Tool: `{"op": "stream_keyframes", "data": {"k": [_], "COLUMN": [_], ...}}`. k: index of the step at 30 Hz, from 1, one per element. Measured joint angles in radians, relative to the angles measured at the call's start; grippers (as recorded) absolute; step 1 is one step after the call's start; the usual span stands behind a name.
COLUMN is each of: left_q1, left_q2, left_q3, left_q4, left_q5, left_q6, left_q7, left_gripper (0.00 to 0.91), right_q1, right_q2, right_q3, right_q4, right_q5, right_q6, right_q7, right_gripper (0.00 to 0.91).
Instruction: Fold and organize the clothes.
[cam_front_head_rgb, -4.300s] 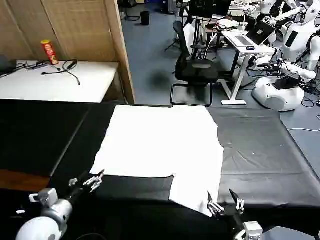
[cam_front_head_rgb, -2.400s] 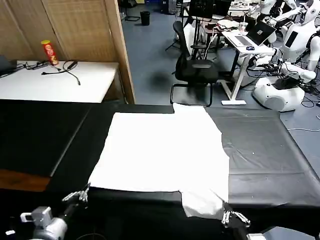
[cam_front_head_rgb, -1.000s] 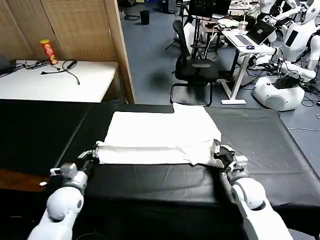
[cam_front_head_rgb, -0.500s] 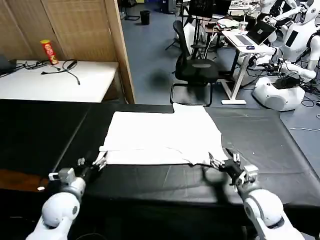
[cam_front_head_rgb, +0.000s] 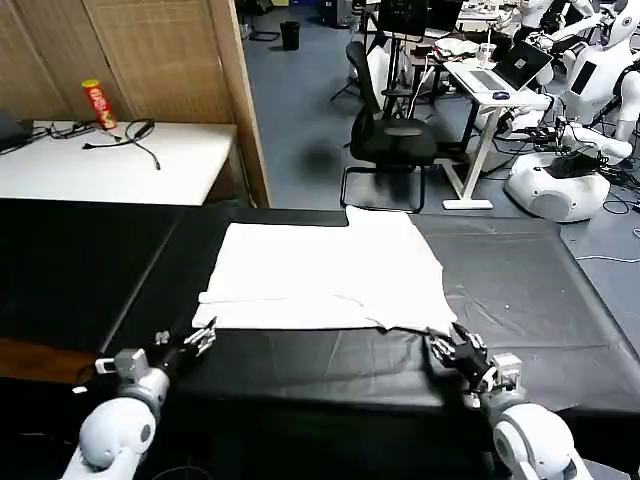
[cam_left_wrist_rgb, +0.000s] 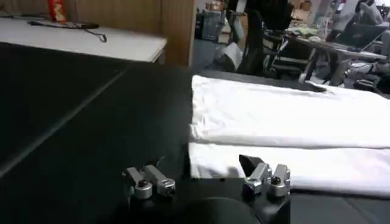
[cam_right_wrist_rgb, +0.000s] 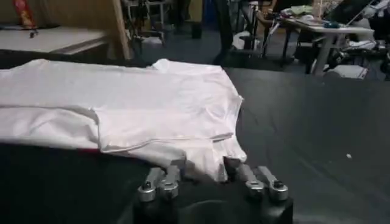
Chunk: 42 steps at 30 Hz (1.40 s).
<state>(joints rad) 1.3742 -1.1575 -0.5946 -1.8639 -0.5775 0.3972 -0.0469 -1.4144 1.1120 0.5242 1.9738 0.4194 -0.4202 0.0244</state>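
The clothes are one white T-shirt (cam_front_head_rgb: 325, 270) lying folded over on itself across the black table (cam_front_head_rgb: 540, 300), its lower layer sticking out towards me. My left gripper (cam_front_head_rgb: 187, 341) stands open just short of the shirt's near left corner, touching nothing. In the left wrist view that gripper (cam_left_wrist_rgb: 207, 178) has the lower layer's edge (cam_left_wrist_rgb: 292, 167) right ahead of it. At the shirt's near right corner my right gripper (cam_front_head_rgb: 455, 349) is closing. The right wrist view shows the shirt's edge between that gripper's fingers.
A white side table (cam_front_head_rgb: 110, 160) with a red can (cam_front_head_rgb: 97, 104) and cables stands at the back left, beside a wooden screen (cam_front_head_rgb: 170, 60). An office chair (cam_front_head_rgb: 395, 140), desks and other robots (cam_front_head_rgb: 560, 185) lie beyond the far edge.
Both grippers carried the shirt's near hem away from me and laid it over the upper half. They then let go and drew back towards the near edge.
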Motion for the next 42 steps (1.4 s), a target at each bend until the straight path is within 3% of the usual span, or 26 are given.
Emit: {"op": "stream_keyframes", "data": {"k": [4,14,28,29,30,31,32,37,42], "left_q1": [0.006,0.048,0.229,0.243,0.256,0.27,0.285,0.36,0.404], "left_q2": [0.007,0.089,0.185,0.189,0.191,0.191,0.191,0.183,0.176], "left_q3": [0.002,0.005,-0.063,-0.07,-0.076,-0.082,-0.088,-0.129,-0.178], "left_q4": [-0.011,-0.068,-0.231,-0.242,-0.25,-0.26,-0.27,-0.314,-0.36], "left_q5": [-0.004,0.046,0.1,0.1,0.099,0.099,0.098,0.101,0.12], "left_q6": [0.009,0.047,0.088,0.091,0.096,0.102,0.108,0.155,0.218], "left_q7": [0.003,-0.035,-0.034,-0.032,-0.03,-0.025,-0.02,-0.011,-0.014], "left_gripper": [0.0,0.0,0.0,0.068,0.566,0.878,0.878,0.878,0.878], "right_q1": [-0.003,-0.055,-0.222,-0.235,-0.246,-0.258,-0.269,-0.319,-0.318], "right_q2": [-0.01,-0.072,-0.086,-0.083,-0.081,-0.08,-0.079,-0.081,-0.081], "right_q3": [0.005,0.031,0.099,0.107,0.113,0.12,0.129,0.172,0.208], "right_q4": [0.015,0.089,0.236,0.25,0.261,0.274,0.289,0.364,0.423], "right_q5": [0.007,0.062,0.119,0.123,0.127,0.13,0.132,0.141,0.166], "right_q6": [-0.011,-0.109,-0.235,-0.242,-0.247,-0.254,-0.263,-0.311,-0.314], "right_q7": [0.008,0.067,0.117,0.116,0.116,0.115,0.115,0.109,0.108], "right_gripper": [0.049,0.039,0.049,0.215,0.341,0.663,0.878,0.878,0.878]}}
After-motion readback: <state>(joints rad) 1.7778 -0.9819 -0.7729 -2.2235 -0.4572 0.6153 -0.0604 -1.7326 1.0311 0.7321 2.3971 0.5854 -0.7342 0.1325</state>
